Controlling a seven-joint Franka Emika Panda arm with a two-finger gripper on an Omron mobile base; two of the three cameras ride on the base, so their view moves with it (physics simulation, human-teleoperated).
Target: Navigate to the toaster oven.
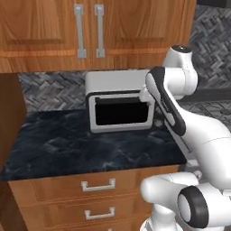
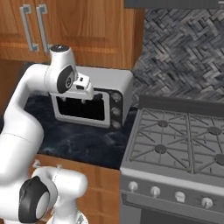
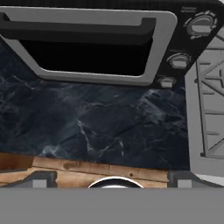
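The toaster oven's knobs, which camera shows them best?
The hand view: the toaster oven fills its top, three knobs large down its right side. The right base view shows them small; in the left base view the arm covers that side.

Bare dark counter [image 1: 90,149] lies open before the toaster oven [image 1: 118,101], bounded by the stove [image 2: 175,148] on the right, a wooden side panel [image 1: 9,113] on the left and upper cabinets [image 1: 90,31] overhead.
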